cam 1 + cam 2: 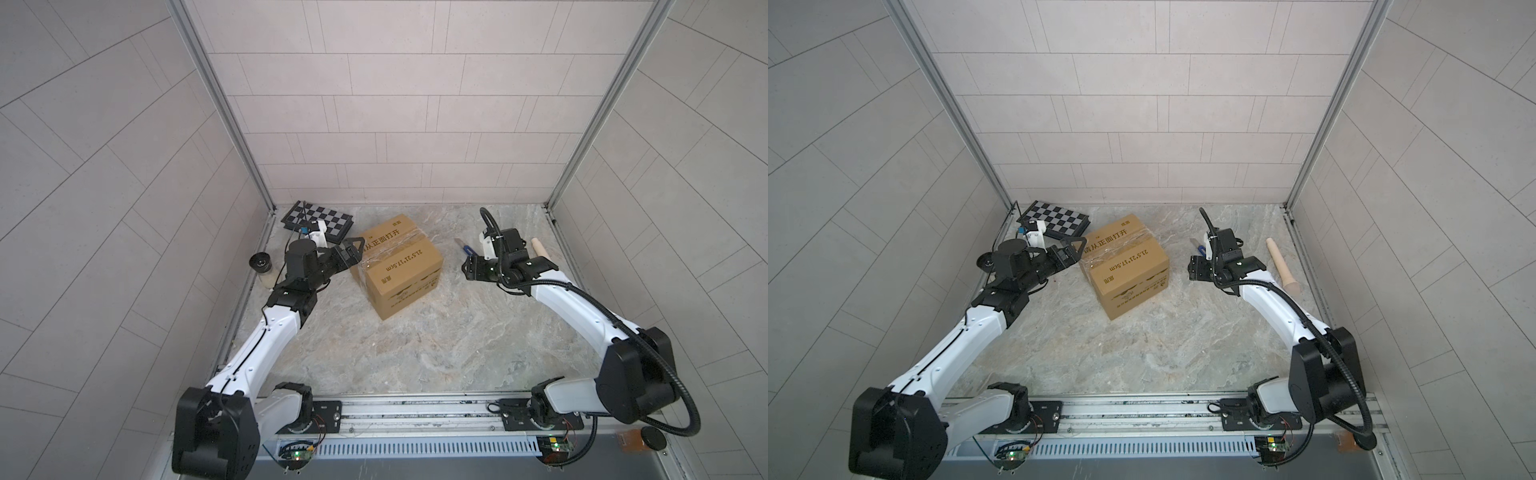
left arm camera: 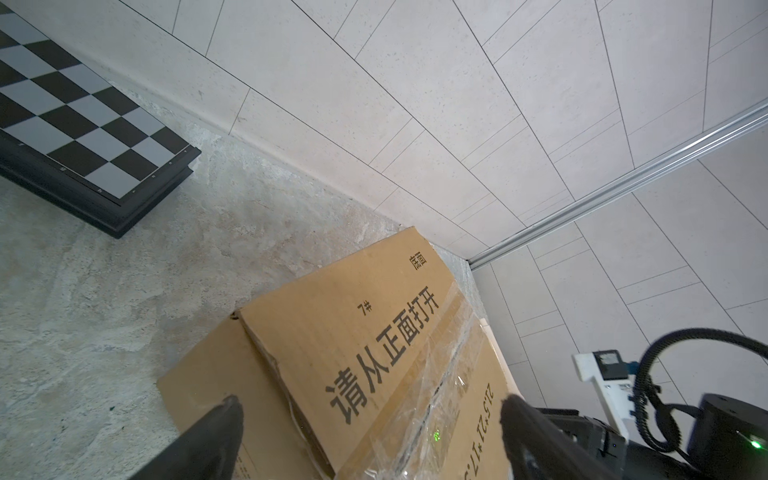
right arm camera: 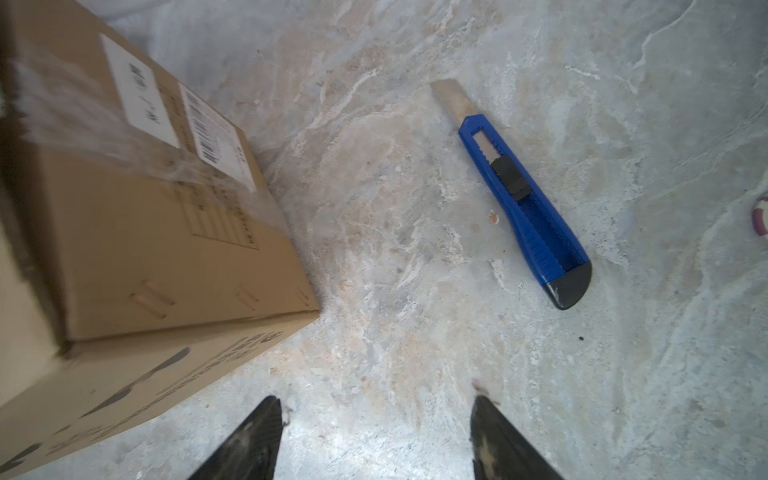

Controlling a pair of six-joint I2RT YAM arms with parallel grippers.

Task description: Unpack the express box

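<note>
One rail [image 1: 415,411] runs along 6 o'clock. One express box [image 1: 399,266] sits at centre, and the left gripper [image 1: 354,249] is spread wide at its 9 o'clock edge. The right gripper [image 1: 467,270], released and empty, hovers near one blue utility knife [image 3: 528,208] at the box's 3 o'clock.

Express box [image 1: 395,266] centre; checkered board [image 1: 320,218] behind-left; knife [image 1: 465,247] right.

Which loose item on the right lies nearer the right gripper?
The blue utility knife, on the table just ahead of the right gripper; the wooden stick lies farther off, beside the arm.
</note>
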